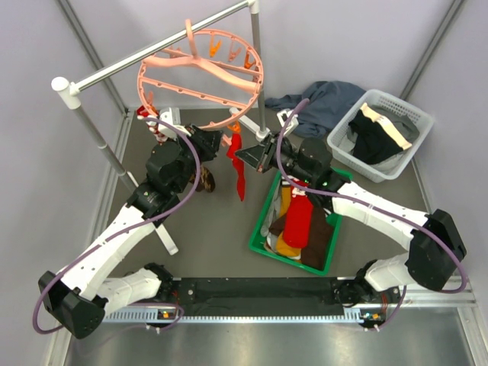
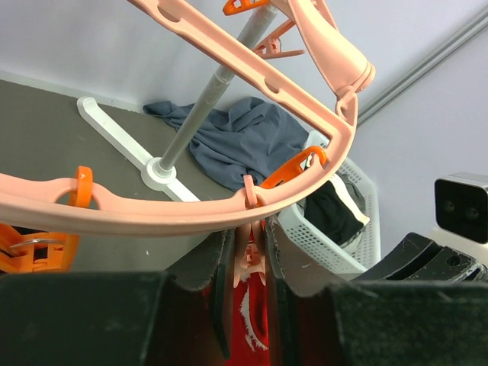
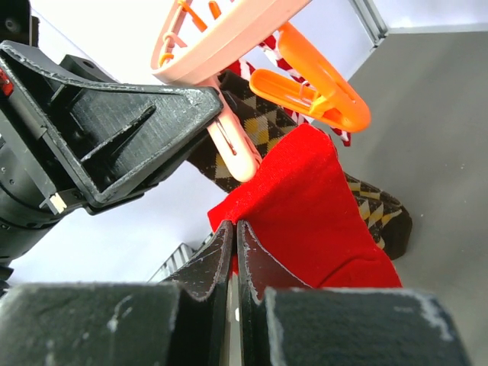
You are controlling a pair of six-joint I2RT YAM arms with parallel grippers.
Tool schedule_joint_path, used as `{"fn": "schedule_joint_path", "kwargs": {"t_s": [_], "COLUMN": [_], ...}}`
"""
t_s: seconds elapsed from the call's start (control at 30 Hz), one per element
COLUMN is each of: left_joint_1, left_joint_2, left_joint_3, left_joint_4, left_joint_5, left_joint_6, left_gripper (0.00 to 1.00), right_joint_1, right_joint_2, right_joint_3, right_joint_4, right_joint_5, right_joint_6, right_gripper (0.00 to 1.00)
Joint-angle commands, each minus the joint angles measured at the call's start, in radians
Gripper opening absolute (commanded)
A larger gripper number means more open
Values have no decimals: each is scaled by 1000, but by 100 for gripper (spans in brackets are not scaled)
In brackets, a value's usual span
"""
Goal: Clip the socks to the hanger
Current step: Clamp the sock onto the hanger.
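One hanger [image 1: 200, 65]: hanging by its hook on the rail [image 1: 130, 57].
Left fingers [image 2: 221, 290]: squeezing a pale pink clip [image 2: 249, 259] hanging under the rim.
Right fingers [image 3: 217, 255]: pinching the red sock [image 3: 305, 198], holding it beside that clip.
Crate [image 1: 261, 219]: holding other socks [image 1: 297, 221] on the tabletop.

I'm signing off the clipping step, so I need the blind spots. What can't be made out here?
Whether the pink clip bites the red sock: left wrist view, fingers of the left gripper crowd its tip; top view, too small.
How many socks fill the green bin: top view, piled, right arm crosses them.
Most of the argyle sock: top view, under the left arm.
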Motion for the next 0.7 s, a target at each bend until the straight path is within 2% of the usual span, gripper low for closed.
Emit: {"fn": "schedule_joint_path", "kwargs": {"t_s": [0.0,0.67], "left_joint_1": [3,2], "left_joint_2": [-27,-21], "left_joint_3": [9,9], "left_joint_4": [116,148], "left_joint_5": [-4,44], "left_joint_6": [-27,-87], "left_gripper": [13,13], "right_joint_1": [15,23], "right_joint_2": [-17,16], "right_joint_3": [12,26], "right_joint_4": [72,92], "right_joint_5": [-23,-50], "right_joint_6": [7,-7], "right_gripper": [0,0]}}
